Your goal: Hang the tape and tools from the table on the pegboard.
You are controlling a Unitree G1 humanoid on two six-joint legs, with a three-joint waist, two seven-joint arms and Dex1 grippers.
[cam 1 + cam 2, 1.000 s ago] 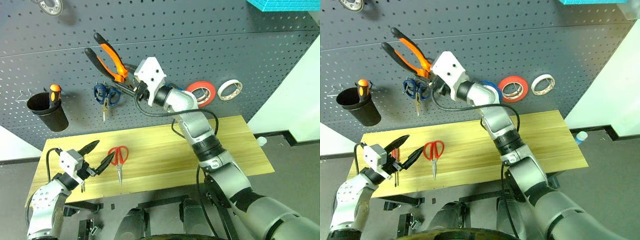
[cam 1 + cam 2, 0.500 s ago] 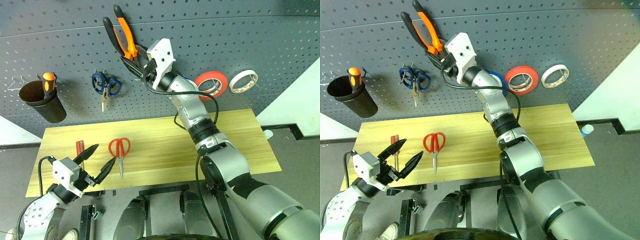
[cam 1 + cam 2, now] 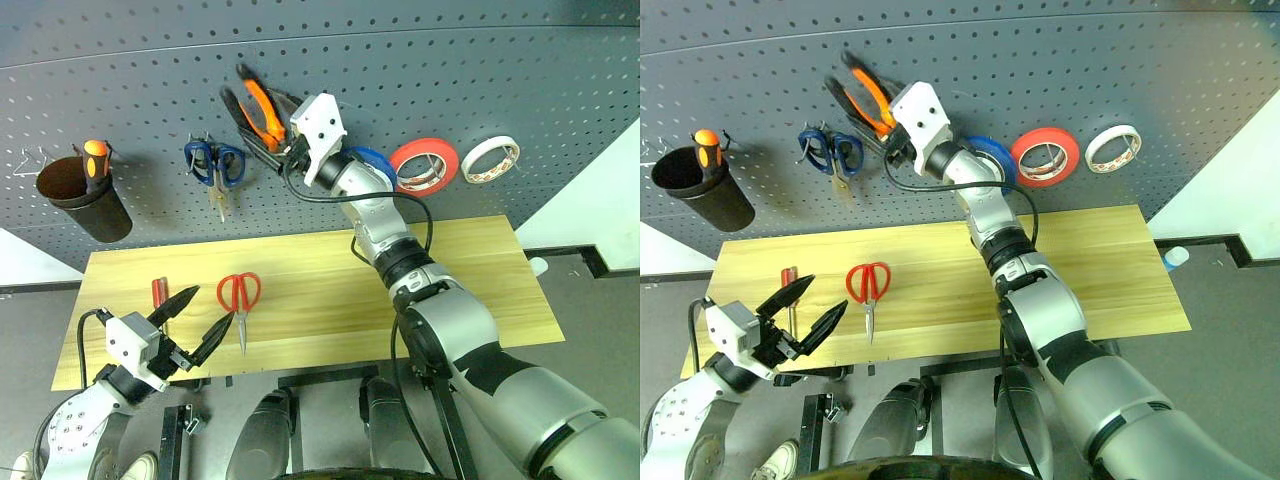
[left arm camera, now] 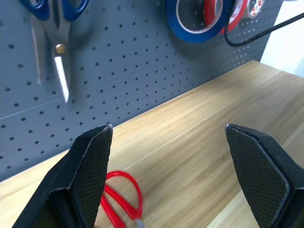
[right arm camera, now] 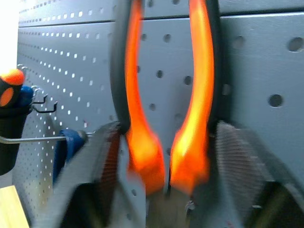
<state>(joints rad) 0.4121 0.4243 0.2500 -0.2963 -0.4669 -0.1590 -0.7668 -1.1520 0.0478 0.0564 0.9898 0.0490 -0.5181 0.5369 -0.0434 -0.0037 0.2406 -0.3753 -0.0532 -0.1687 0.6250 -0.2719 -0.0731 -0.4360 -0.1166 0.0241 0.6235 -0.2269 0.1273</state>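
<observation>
The orange-and-black pliers (image 3: 255,108) hang, handles up, against the dark pegboard (image 3: 450,80). My right gripper (image 3: 283,150) is right below them, open, its fingers (image 5: 102,161) standing wide on either side of the pliers (image 5: 166,142). The blue tape (image 3: 372,163) hangs on the board behind that arm. On the wooden table (image 3: 470,290) lie the red-handled scissors (image 3: 238,295) and the small red screwdriver (image 3: 158,293). My left gripper (image 3: 190,322) hovers open and empty at the table's front left edge, a little short of those scissors (image 4: 121,209).
Also on the board are blue-handled scissors (image 3: 215,165), a red tape roll (image 3: 425,165), a white tape roll (image 3: 490,160) and a black cup (image 3: 85,200) holding an orange-handled screwdriver (image 3: 95,160). Bare wire hooks stick out at the far left.
My right gripper carried the pliers down along the board, then opened; the pliers have dropped lower against the board. The left gripper stayed at the table's front edge. The view shifted.
</observation>
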